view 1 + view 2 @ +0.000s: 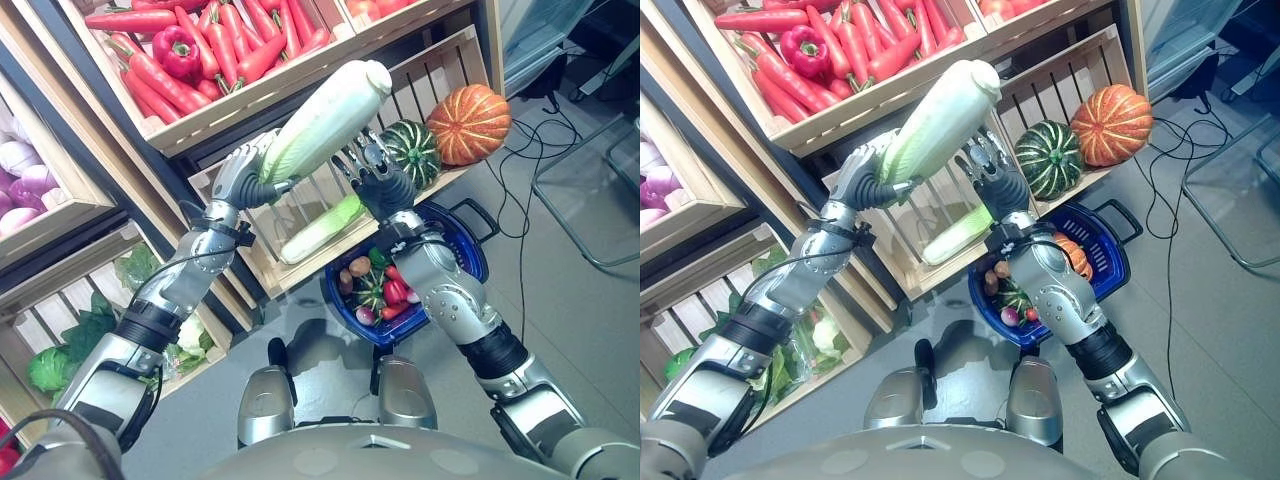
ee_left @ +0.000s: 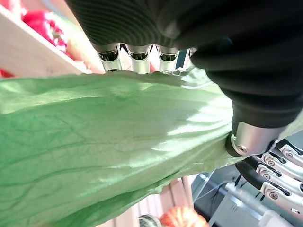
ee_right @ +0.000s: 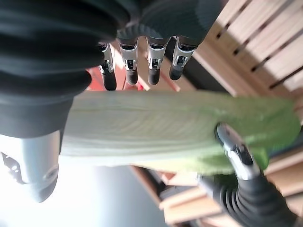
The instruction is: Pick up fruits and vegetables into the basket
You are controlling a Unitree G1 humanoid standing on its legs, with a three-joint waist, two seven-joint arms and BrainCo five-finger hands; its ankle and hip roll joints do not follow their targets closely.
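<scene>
My left hand (image 1: 243, 172) is shut on the leafy end of a long pale green cabbage (image 1: 325, 118), which it holds up at a slant in front of the wooden shelves. Its fingers (image 2: 133, 53) and thumb wrap the leaves (image 2: 94, 142). My right hand (image 1: 379, 186) is open just beside the cabbage's white end, with its straight fingers (image 3: 151, 64) above the cabbage (image 3: 180, 127). Below my right forearm sits a blue basket (image 1: 470, 243) holding several vegetables and fruits. A second cabbage (image 1: 322, 229) lies in the crate behind.
A striped green squash (image 1: 412, 150) and an orange pumpkin (image 1: 469, 123) sit in the crate at right. Long red chilies and a red pepper (image 1: 177, 48) fill the upper crate. Purple onions (image 1: 25, 185) are at left, leafy greens (image 1: 90, 330) lower left. A metal frame (image 1: 590, 190) stands at right.
</scene>
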